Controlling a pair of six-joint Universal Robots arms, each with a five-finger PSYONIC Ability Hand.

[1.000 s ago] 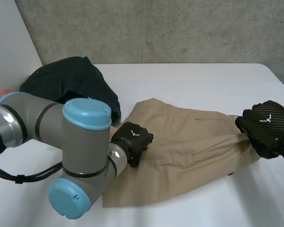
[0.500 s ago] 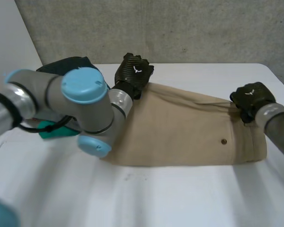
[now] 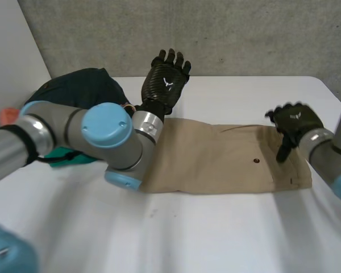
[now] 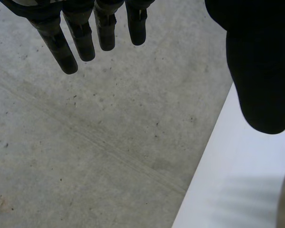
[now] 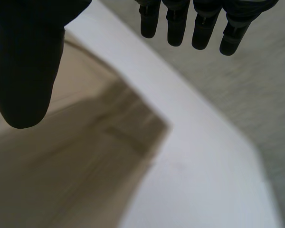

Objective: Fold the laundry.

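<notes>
A tan pair of trousers (image 3: 216, 162) lies folded in a flat strip across the middle of the white table (image 3: 233, 233). My left hand (image 3: 166, 79) is raised over the cloth's far left corner, open with straight fingers (image 4: 66, 40) and holding nothing. My right hand (image 3: 292, 122) hovers over the right end of the cloth, open too, its fingers (image 5: 194, 23) spread apart from the thumb (image 5: 23, 61). In the right wrist view the tan cloth's (image 5: 61, 166) corner lies under the palm on the table (image 5: 209, 185).
A dark garment (image 3: 82, 94) is heaped at the table's back left, behind my left arm (image 3: 108, 142). Something teal (image 3: 62, 157) lies beside that arm, and a small orange thing (image 3: 8, 115) at the far left. A concrete wall (image 4: 85, 142) stands behind the table.
Both hands have opened and let go of the tan cloth, which now lies flatter. The left hand has risen toward the wall; the right one has come down a little.
</notes>
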